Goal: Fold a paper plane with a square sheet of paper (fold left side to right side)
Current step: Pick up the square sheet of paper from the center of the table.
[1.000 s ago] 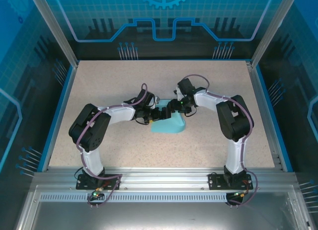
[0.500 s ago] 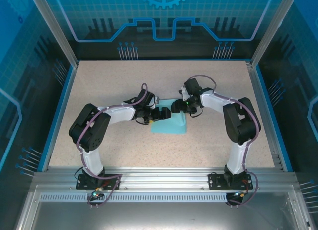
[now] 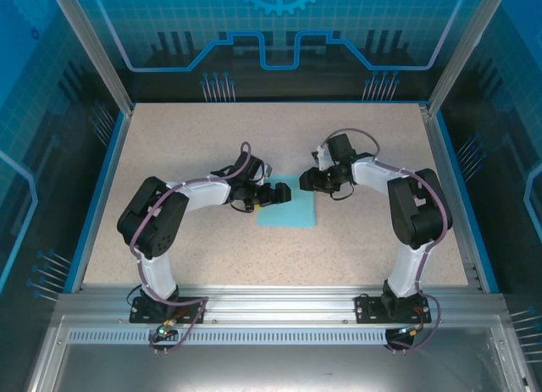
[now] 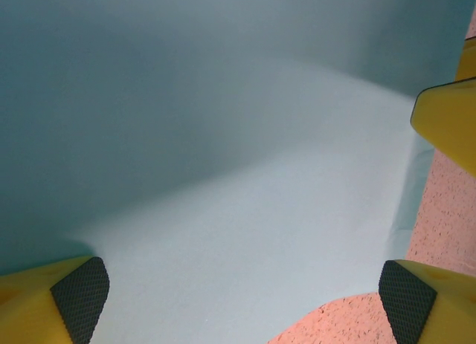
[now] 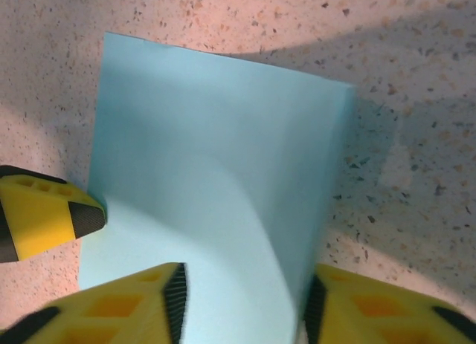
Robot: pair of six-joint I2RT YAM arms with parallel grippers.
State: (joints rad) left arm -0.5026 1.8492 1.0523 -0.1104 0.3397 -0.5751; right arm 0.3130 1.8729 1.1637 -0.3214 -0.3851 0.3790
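The square sheet of paper (image 3: 290, 211) lies near the middle of the tabletop (image 3: 169, 138), about as far from the left edge as from the right, with an arm reaching in over it from each side. The left gripper (image 3: 273, 193) sits over the sheet's left edge with its jaws spread wide and released. In the left wrist view its two black-padded fingertips (image 4: 78, 292) stand far apart at the bottom corners, pale blue paper spans the space between them, and a strip of speckled tabletop shows along the sheet's lower right border. The right gripper (image 3: 306, 180) is at the sheet's far right corner. In the right wrist view its yellow fingers (image 5: 126, 310) stand part-way apart and the sheet runs down between them. The paper there is not flat: a soft curved swell rises towards the gap, and the right border looks lifted, throwing a shadow on the tabletop beside it. Those fingers are only straddling the paper, not yet pinching it. One finger of the left gripper touches the sheet's left edge in that same view, low on the left side
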